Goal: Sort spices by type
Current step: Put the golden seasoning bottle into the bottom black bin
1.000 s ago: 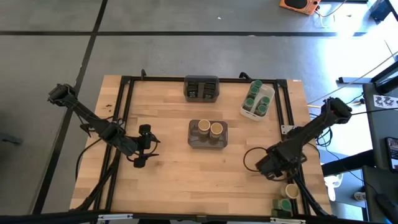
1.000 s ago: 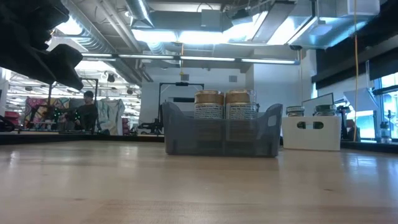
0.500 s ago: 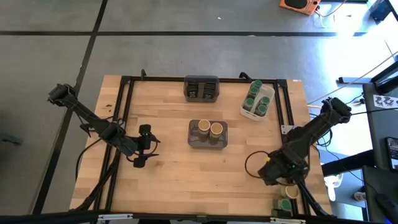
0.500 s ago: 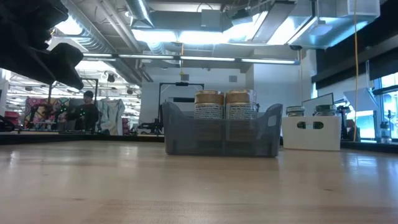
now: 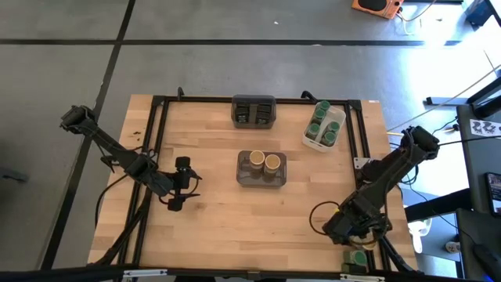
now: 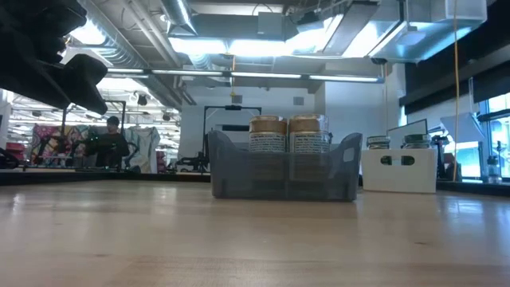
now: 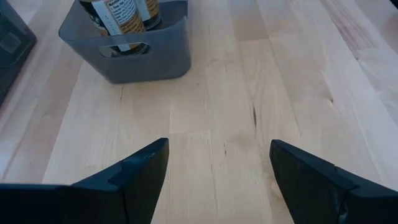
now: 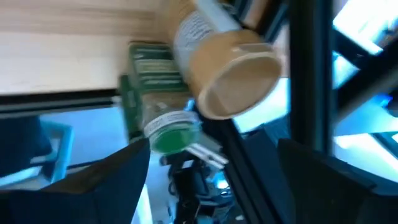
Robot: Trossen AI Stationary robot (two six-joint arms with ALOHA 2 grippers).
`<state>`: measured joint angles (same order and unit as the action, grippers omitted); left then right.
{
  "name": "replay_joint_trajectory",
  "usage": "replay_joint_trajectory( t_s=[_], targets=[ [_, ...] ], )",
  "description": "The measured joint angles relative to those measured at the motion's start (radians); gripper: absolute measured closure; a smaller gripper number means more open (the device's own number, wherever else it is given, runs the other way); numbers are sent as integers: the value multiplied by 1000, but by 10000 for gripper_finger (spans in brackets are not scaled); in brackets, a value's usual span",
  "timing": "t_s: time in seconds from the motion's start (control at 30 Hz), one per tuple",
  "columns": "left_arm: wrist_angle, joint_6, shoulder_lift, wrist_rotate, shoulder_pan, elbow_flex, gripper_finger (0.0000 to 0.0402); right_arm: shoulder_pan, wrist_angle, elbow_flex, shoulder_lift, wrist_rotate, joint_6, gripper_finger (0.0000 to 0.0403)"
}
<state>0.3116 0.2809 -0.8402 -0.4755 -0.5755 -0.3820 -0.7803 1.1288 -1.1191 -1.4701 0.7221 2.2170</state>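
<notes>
Two tan-lidded spice jars [image 5: 262, 162] stand in a grey bin [image 5: 261, 178] at the table's middle. Dark tins fill a dark bin [image 5: 254, 111] at the far edge, and green-lidded jars [image 5: 321, 125] stand in a white tray [image 5: 338, 124] at the far right. At the near right corner my right gripper [image 5: 350, 229] hovers open over a loose tan-lidded jar [image 8: 230, 68] and a green-lidded jar [image 8: 165, 118], its fingers short of both. My left gripper [image 7: 217, 168] waits open above bare wood at the table's left.
A black metal frame [image 5: 156, 141] runs around the tabletop, and one of its rails [image 8: 305, 74] passes right beside the two loose jars. Bare wood [image 5: 235, 219] lies between the grey bin and the near edge. A person [image 6: 111, 143] is in the room far behind the table.
My right gripper has moved toward the table's near edge, to the near right corner, rolling its wrist on the way. In the high view it now covers the loose tan-lidded jar that showed beside it before.
</notes>
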Motion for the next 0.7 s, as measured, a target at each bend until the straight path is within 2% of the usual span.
replay_joint_trajectory(
  t_s=[0.43, 0.7],
  targets=[
    [1, 1, 0, 0, 0, 0, 123, 0, 78, 0, -69, -9, -97, 56],
    [32, 25, 0, 3, 0, 0, 123, -61, 106, 1, -113, 3, -97, 56]
  ],
)
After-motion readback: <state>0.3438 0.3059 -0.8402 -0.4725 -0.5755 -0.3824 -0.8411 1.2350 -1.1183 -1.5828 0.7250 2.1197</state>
